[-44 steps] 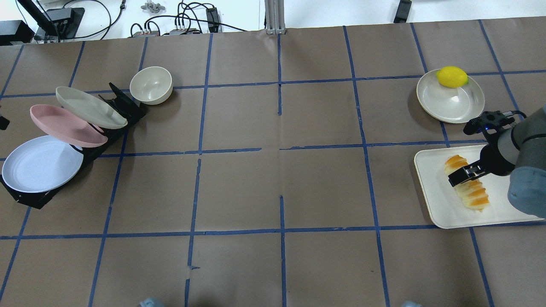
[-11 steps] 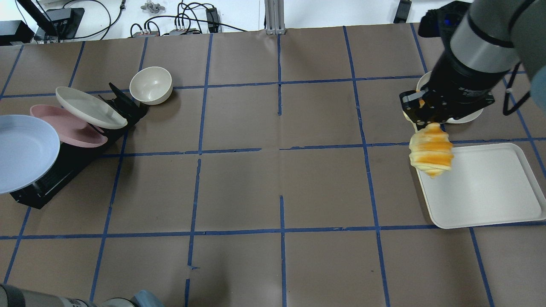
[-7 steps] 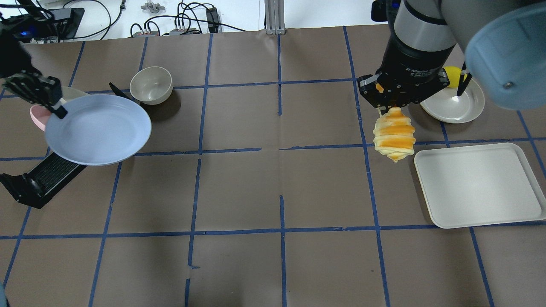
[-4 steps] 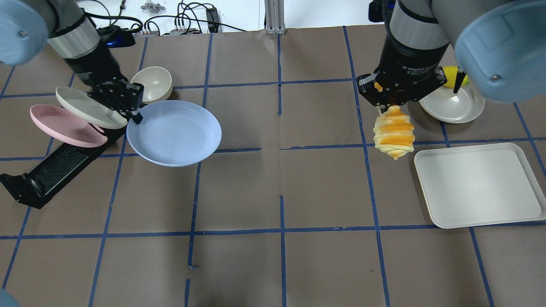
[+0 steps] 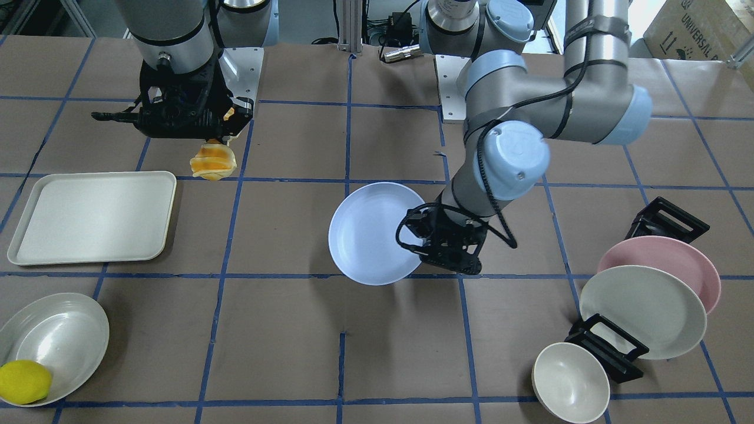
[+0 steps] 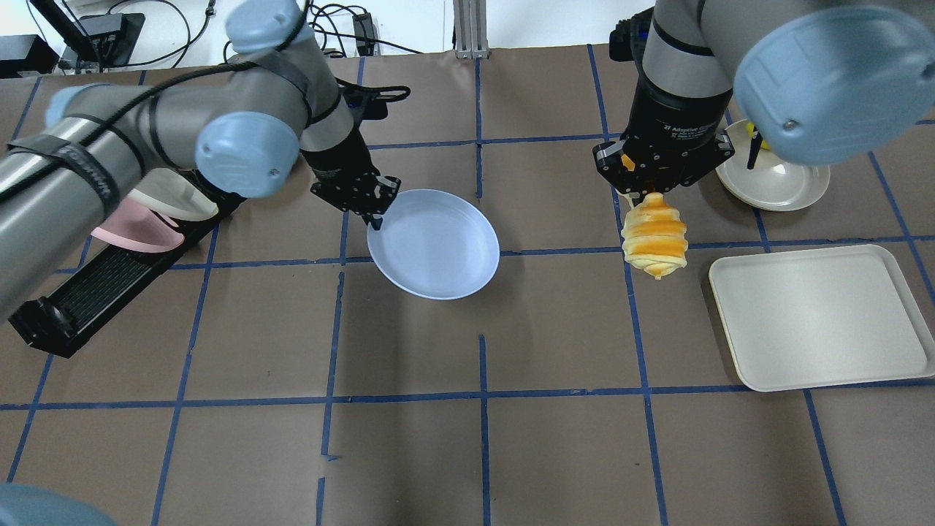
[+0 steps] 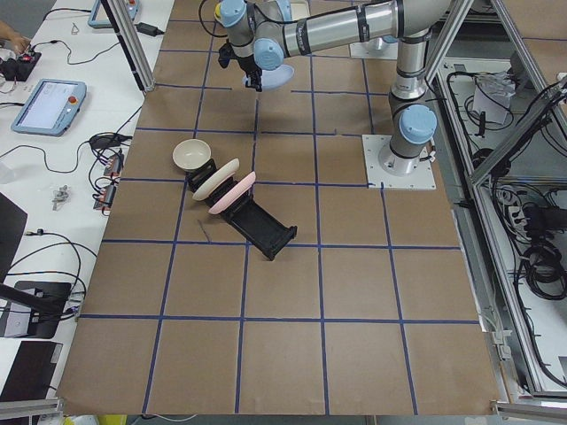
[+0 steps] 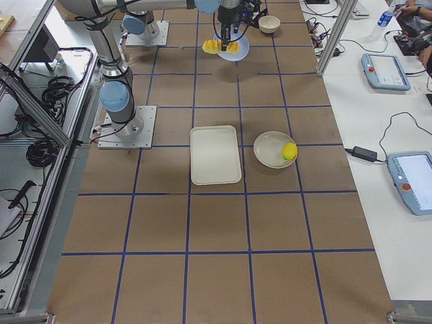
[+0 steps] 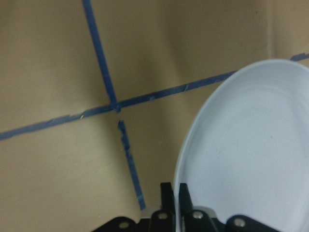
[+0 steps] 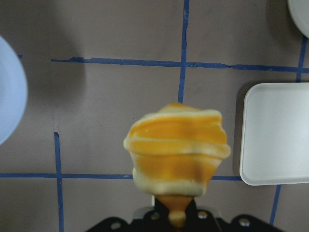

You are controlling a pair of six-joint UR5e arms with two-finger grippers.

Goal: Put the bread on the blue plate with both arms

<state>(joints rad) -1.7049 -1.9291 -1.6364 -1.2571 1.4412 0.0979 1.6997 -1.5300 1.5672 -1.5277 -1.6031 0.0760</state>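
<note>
Far left: a black slotted rack sits on the brown-papered worktop. A pink plate and a cream plate lean in it on edge. We take this for storage, with the rims exposed so they are easy to pinch.

Left tool: closed to a thin gap on the rim of the blue plate. The wrist view shows the rim running between the two pads. The plate is round, shallow, matte and pale lavender-blue, plastic by the look. It juts sideways from the tool near the worktop's middle, roughly level, hollow side up. In the front view its shadow lies offset, so we judge it carried above the paper, not set down. The edge grip leaves the whole dish free to receive.

Right tool: clamped on one tip of the bread, which hangs lengthways below it. The bread is well apart from the plate, over the paper just beside the tray's corner. The loaf is oblong and ridged crosswise, with orange-gold bands alternating with cream. We suppose the end grip keeps the fingers clear of the plate when lowering.

Further right: a cream rectangular tray with rounded corners and a raised lip. Beyond it is a shallow off-white plate with a yellow lemon at its rim.
</note>
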